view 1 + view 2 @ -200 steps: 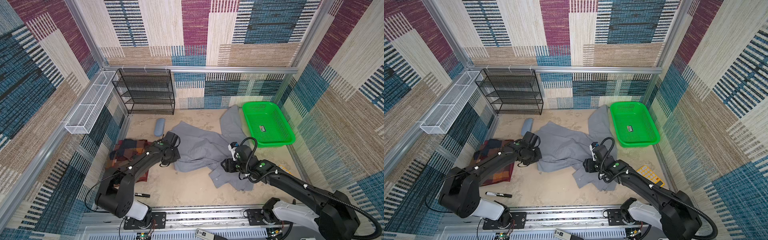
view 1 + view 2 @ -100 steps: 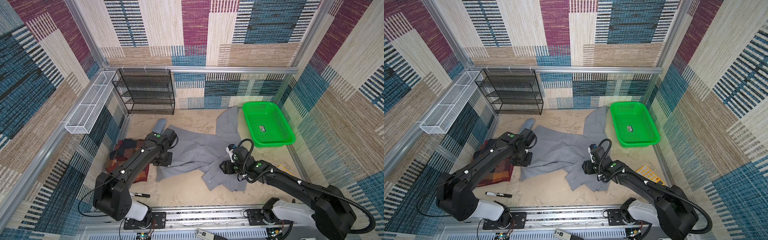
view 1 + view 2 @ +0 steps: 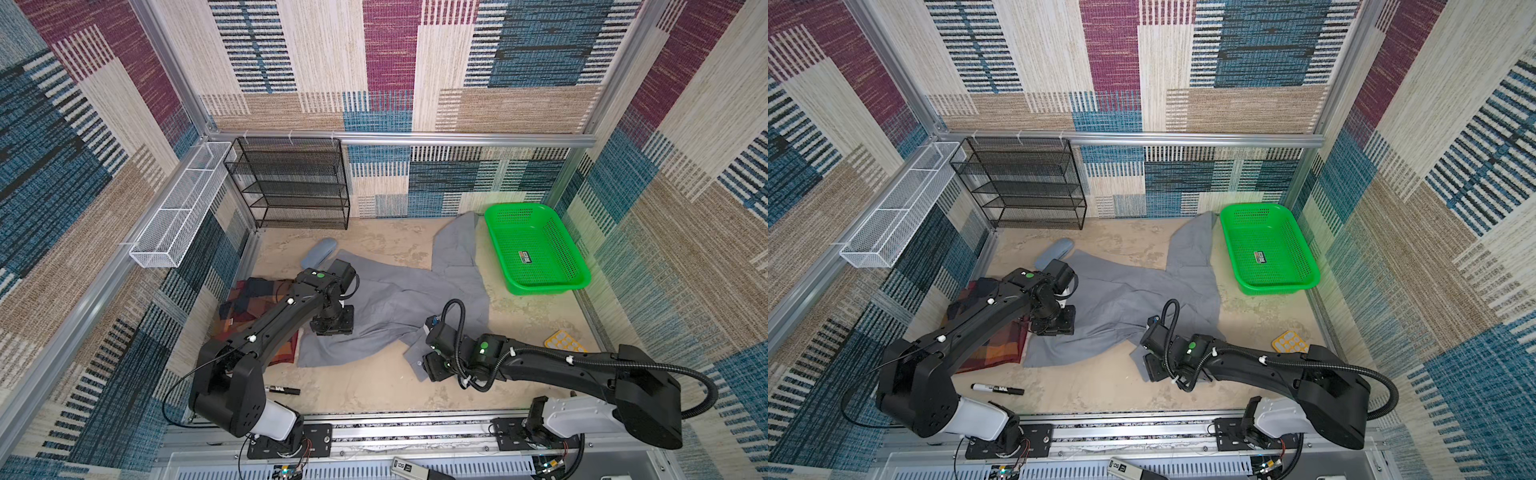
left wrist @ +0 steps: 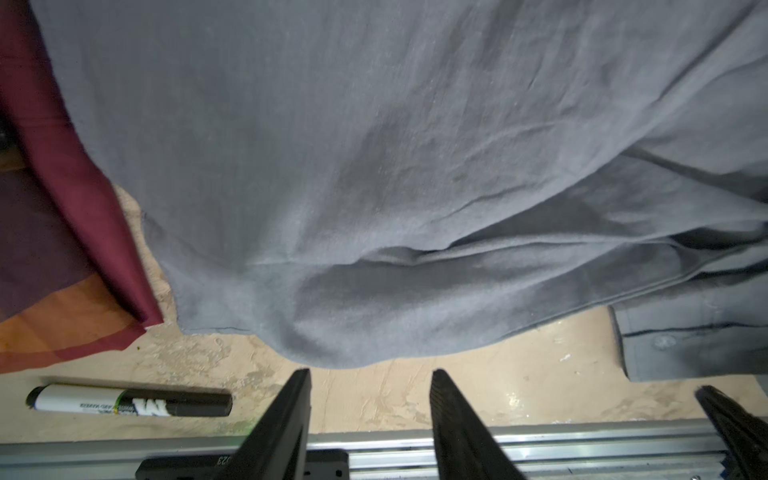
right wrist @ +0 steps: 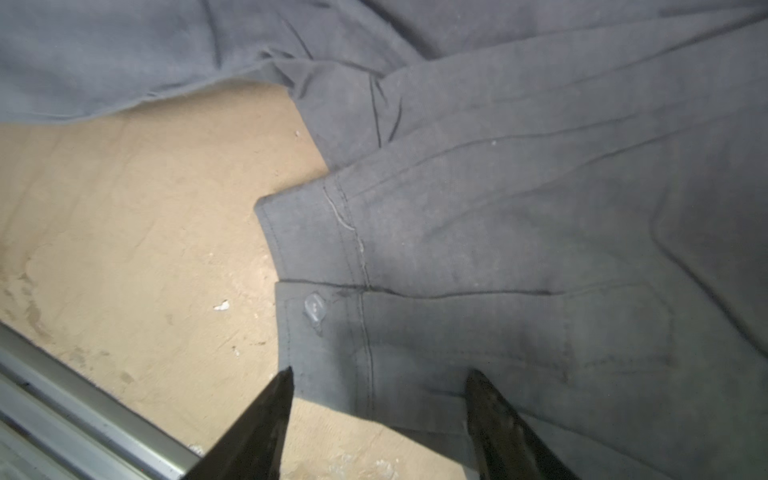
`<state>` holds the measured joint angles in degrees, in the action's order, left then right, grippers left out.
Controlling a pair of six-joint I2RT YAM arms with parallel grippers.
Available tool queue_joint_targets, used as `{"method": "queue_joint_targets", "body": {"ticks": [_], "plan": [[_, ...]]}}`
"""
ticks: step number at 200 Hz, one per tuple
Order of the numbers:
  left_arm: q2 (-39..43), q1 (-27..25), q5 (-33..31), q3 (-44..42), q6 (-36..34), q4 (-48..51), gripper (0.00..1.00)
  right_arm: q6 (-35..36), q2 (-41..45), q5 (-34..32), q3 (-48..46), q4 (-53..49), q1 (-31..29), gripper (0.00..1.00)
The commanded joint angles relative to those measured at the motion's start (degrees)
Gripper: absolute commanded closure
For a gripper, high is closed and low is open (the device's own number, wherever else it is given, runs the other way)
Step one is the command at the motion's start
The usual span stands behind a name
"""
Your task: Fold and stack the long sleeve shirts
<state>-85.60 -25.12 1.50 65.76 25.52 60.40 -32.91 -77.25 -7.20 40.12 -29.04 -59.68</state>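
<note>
While the grey shirt (image 3: 399, 299) sprawls flat, left gripper (image 4: 370, 374) gapes empty by its hem, right gripper (image 5: 380, 374) splayed over its cuff.

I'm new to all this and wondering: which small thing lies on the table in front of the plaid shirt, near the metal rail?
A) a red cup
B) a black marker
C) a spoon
B: a black marker lies alone on the bare table there.
</note>
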Motion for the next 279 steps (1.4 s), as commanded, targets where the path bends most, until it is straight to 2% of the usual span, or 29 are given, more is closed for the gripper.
{"method": "queue_joint_targets", "body": {"ticks": [1, 17, 33, 76, 91, 107, 168, 195, 216, 247, 266, 279], "plan": [[-0.5, 0.2, -0.3, -0.9, 0.2, -4.2, 0.5, -1.3, -2.9, -3.9, 0.8, -0.5, -1.5, 0.38], [0.0, 0.6, -0.7, -2.5, 0.1, -6.0, 0.5, -0.6, -5.8, -3.3, 0.4, 0.2, -1.8, 0.45], [0.5, 1.3, -0.5, -4.2, 0.3, -7.6, 0.5, -0.9, -7.2, -3.1, -0.1, 0.9, -1.8, 0.61], [2.6, 3.5, -0.3, -6.9, 0.0, -9.9, 0.51, -1.0, -5.2, -4.1, -0.7, 0.3, -1.7, 0.92], [3.5, 4.4, 0.3, -7.1, 0.0, -10.4, 0.51, -0.9, -3.0, -5.5, 0.6, -1.7, -1.5, 1.0], [4.0, 5.2, 0.9, -7.1, -0.4, -10.5, 0.51, -0.2, 0.9, -6.5, 2.8, -4.1, -1.1, 1.0], [7.0, 6.5, 2.3, -6.7, -0.2, -7.9, 0.51, 5.4, 15.2, -2.9, 17.8, -18.6, -0.3, 1.0], [10.7, 7.0, 3.4, -7.0, 0.7, -6.8, 0.51, 9.6, 21.0, 3.2, 26.5, -21.2, -0.3, 1.0], [13.6, 7.4, 3.0, -7.0, 0.9, -5.9, 0.51, 11.2, 22.0, 7.2, 35.1, -25.0, -0.3, 1.0], [17.8, 9.1, 1.9, -6.3, 0.3, -4.3, 0.5, 12.9, 23.4, 25.7, 39.1, -23.5, -0.6, 1.0], [20.0, 10.7, 2.6, -6.6, 0.1, -3.9, 0.5, 10.0, 25.9, 31.8, 35.9, -18.2, -1.0, 1.0], [21.2, 11.7, 3.2, -6.9, 0.1, -3.9, 0.5, 6.8, 27.0, 40.0, 30.4, -11.9, -2.0, 1.0]]}}
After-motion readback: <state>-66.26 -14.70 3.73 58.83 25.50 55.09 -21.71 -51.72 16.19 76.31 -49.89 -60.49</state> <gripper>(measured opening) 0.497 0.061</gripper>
